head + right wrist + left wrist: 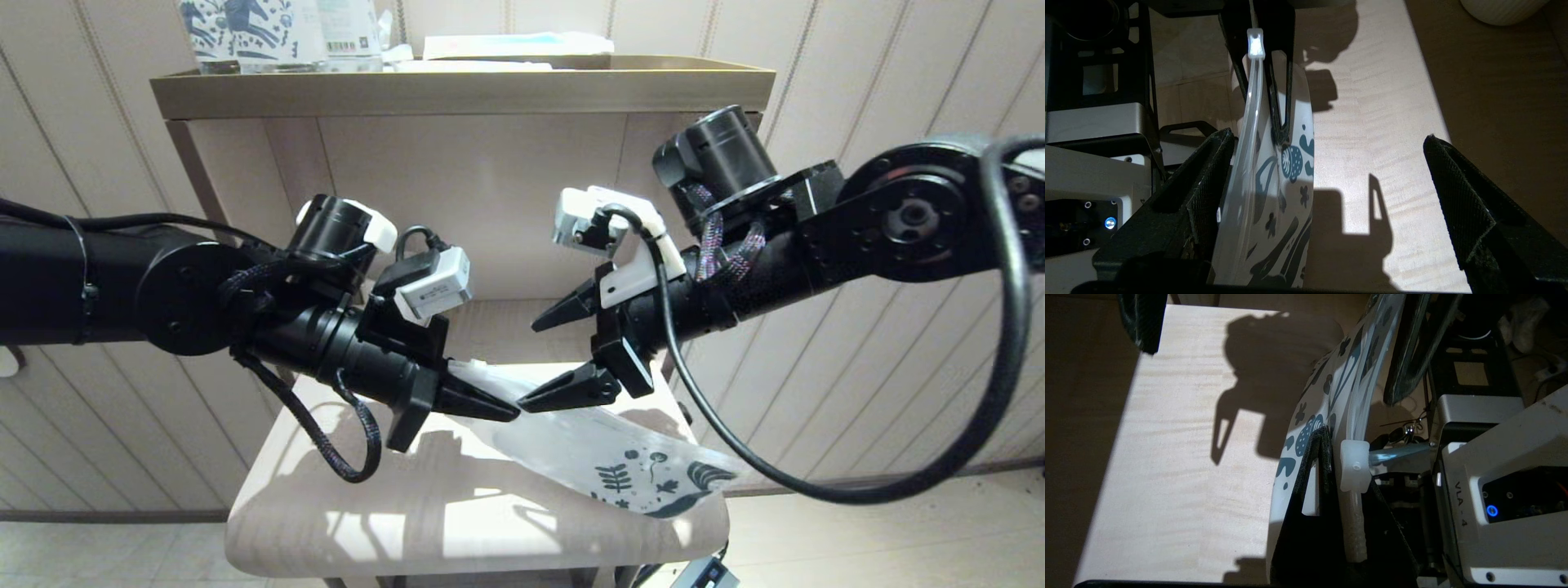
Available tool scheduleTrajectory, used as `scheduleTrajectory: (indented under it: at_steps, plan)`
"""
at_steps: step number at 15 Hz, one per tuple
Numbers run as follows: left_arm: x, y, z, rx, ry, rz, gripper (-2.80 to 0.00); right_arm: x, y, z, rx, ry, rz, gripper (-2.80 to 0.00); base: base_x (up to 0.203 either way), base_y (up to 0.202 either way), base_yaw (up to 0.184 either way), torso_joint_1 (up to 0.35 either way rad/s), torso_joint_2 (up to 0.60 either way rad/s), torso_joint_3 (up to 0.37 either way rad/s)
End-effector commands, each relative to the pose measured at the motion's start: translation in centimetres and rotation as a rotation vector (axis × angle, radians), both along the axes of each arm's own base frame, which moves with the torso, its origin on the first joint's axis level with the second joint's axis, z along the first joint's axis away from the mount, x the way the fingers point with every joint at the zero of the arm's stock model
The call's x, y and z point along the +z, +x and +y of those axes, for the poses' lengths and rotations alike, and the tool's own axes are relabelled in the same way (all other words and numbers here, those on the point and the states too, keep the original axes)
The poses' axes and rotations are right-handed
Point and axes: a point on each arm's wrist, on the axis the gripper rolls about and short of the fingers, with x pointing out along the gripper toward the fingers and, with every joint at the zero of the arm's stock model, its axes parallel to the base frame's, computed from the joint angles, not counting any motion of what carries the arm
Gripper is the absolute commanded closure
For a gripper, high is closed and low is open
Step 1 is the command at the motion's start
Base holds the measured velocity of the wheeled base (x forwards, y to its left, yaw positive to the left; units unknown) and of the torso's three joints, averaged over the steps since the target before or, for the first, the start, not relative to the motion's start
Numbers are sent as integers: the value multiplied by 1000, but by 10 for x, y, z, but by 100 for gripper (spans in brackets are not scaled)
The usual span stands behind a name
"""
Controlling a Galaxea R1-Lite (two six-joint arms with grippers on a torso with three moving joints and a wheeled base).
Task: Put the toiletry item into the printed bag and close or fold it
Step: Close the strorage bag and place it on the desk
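Observation:
The printed bag (604,457) hangs edge-up over the pale wooden table (367,514), with its blue leaf print at the low right end. My left gripper (502,408) is shut on the bag's upper left end. In the left wrist view the bag (1323,388) runs away from the shut fingertips (1319,437), and its white zip slider (1354,465) sits beside them. My right gripper (543,355) is open, with one finger above the bag and one beside it. In the right wrist view the bag (1274,196) stands close to one finger (1208,183) of the wide-open right gripper (1329,139). The toiletry item is hidden.
Behind the table stands a taller shelf with a rimmed top (457,90). It carries blue horse-printed packs (237,33) and a flat white-and-blue packet (514,45). The robot's grey base (1494,477) lies below the table's right edge.

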Motion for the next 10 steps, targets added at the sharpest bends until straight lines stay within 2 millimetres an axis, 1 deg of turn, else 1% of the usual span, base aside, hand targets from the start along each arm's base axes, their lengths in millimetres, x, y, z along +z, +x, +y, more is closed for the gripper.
scheduleTrajectory:
  at_steps: [1,4,7,10]
  plan:
    - [-1,0,-8,0,4,25,0,-1,2,5,7,1,5,-280,0,0,0,0,0,0]
    - [-3,-2,-18,3,31,14,0,6,-2,11,12,7,-28,-280,0,0,0,0,0,0]
    - [-5,-2,-19,4,37,22,0,15,-5,16,19,21,-57,-280,0,0,0,0,0,0]
    - [-5,-3,-18,2,36,23,0,17,-6,19,17,17,-65,-280,0,0,0,0,0,0]
